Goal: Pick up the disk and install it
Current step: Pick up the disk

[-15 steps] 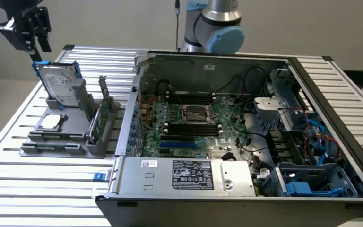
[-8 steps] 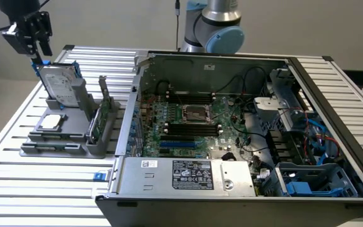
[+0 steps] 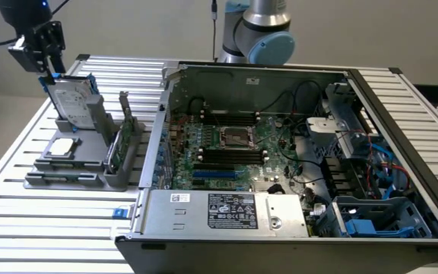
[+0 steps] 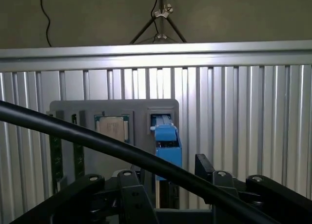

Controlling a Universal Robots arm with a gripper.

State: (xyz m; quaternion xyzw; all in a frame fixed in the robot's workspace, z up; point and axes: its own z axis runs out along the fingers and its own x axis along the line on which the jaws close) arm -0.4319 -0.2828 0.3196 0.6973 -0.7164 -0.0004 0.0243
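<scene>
The disk (image 3: 78, 105) is seen upright in the grey holder (image 3: 89, 180) at the exterior view's left, not yet lifted; the gripper (image 3: 50, 69) is spread wide just above its top edge; the blue rail (image 4: 165, 146) should be centred between the fingers (image 4: 127, 182) before any squeeze is made.

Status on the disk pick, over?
Gripper open, at top end of disk. Disk stands in grey holder, not lifted. Green card stands in the next slot.
</scene>
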